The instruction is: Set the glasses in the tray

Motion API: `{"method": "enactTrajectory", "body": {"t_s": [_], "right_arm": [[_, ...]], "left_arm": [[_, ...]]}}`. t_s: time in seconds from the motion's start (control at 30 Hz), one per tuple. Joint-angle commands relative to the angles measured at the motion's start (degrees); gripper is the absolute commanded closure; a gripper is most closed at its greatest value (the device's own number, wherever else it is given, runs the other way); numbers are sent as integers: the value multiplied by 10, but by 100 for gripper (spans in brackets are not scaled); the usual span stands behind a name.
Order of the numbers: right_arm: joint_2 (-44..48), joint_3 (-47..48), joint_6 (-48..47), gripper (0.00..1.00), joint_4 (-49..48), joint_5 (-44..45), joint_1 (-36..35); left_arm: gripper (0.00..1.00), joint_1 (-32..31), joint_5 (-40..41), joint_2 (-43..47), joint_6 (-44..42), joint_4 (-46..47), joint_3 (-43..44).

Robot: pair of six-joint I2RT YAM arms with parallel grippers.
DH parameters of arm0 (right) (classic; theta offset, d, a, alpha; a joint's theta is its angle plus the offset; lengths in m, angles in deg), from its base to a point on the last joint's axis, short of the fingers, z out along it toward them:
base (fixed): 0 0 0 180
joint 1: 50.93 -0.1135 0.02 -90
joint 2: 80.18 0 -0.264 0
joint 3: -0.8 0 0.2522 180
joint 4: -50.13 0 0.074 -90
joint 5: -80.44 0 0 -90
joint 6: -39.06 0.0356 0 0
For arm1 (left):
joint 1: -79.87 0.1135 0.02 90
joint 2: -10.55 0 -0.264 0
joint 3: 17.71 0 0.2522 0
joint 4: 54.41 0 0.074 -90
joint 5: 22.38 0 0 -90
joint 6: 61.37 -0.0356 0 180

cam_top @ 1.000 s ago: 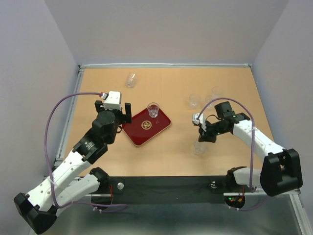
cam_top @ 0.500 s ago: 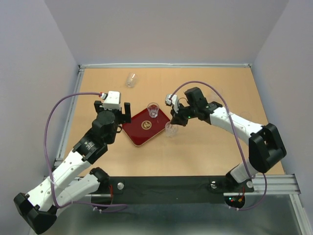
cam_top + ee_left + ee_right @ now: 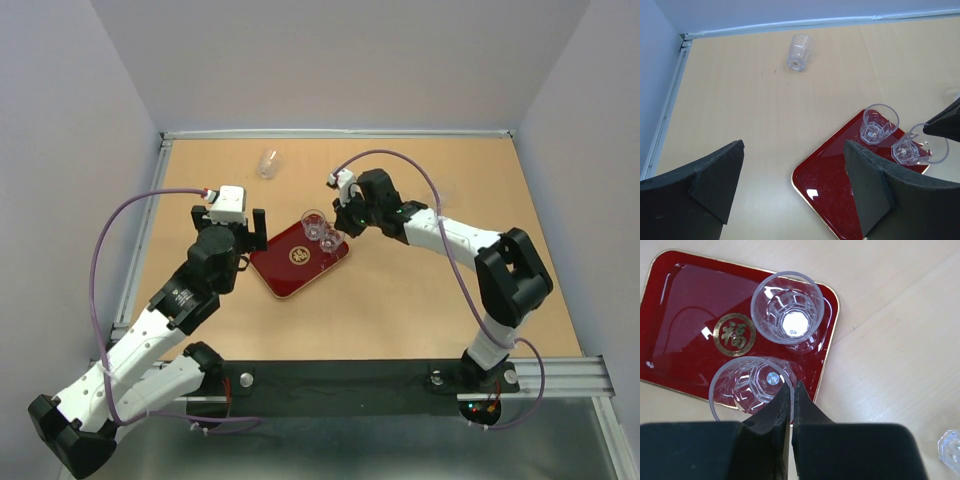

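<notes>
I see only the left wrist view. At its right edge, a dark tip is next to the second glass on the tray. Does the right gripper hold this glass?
Observer: Yes. In the right wrist view, the right gripper is shut on the rim of the held glass.
Operator: Is its base inside the tray?
Observer: Yes, the base lies over the tray, between the gold emblem and the tray's edge. I cannot tell whether it touches the tray.
Operator: Are there other glasses that I cannot see?
Observer: At least one. The edge glass shows at the bottom right corner of the right wrist view, on the bare table outside the tray.
</notes>
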Motion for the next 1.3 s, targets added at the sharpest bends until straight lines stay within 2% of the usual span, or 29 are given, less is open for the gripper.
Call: {"method": "enactTrajectory", "body": {"t_s": [0.0,0.23,0.37,0.4,0.43,0.53,0.57,0.63,0.7,0.8,0.87,1.0,1.03,1.27], "right_arm": [[-13,25,27,100,-46,36,-9],[-30,23,22,99,-53,61,-9],[-48,29,22,90,-54,65,-9],[-49,30,21,86,-54,62,-9],[-48,30,21,74,-54,61,-10],[-29,27,17,55,-54,66,-9],[-21,25,10,46,-54,69,-10],[13,17,-3,36,-53,83,-9],[40,6,-19,30,-53,89,-9],[99,-23,-75,18,-38,54,-3],[124,-27,-121,16,12,18,19],[154,-56,-123,16,24,-47,97],[158,-63,-118,16,23,-53,129],[201,-89,-103,14,43,-29,229]], "left_arm": [[8,4,13,12,-4,26,-2],[8,4,9,13,-5,26,-2],[8,4,10,15,-5,26,-3],[8,4,10,15,-5,26,-3],[8,4,10,16,-5,26,-3],[8,4,10,17,-5,26,-3],[8,4,10,18,-5,26,-3],[8,4,8,19,-5,26,-2],[8,4,7,19,-5,26,-2],[8,4,5,23,-5,27,-2],[8,4,2,25,-5,28,-2],[8,5,-4,26,-5,28,-1],[8,5,-5,28,-5,28,-1],[8,5,-9,33,-5,29,-2]]}}
